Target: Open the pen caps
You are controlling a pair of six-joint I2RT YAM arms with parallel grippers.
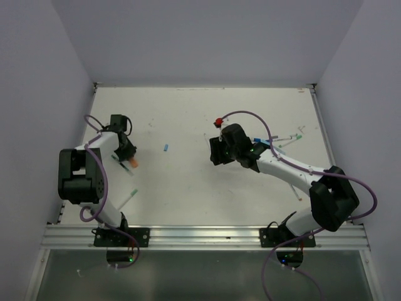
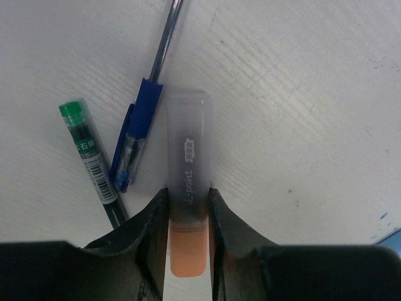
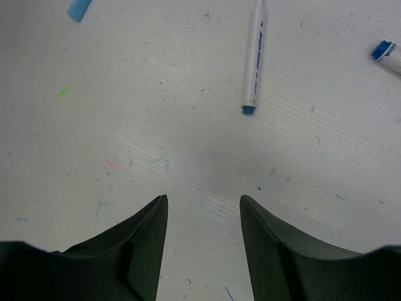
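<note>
The left pincer (image 2: 188,195) is clamped on a thick marker pen with a frosted grey barrel and an orange end (image 2: 188,138). Its two fingers press both sides of the pen just where the grey meets the orange. This pen is near the left edge of the white bench (image 1: 188,188), and I cannot tell if it rests on the surface or is just above it. Just beside it, on its left, lie a slim ballpoint pen with a dark blue clip cap (image 2: 139,132) and a thin dark pen with a green end and a printed label (image 2: 88,157), both clear of the fingers. The right pincer (image 3: 203,202) stands apart with nothing between its fingers, over bare bench right of the middle. Beyond it lie a white marker pen with a blue end (image 3: 253,59) and, well apart from it, a small light blue plastic cap (image 3: 79,9)
</note>
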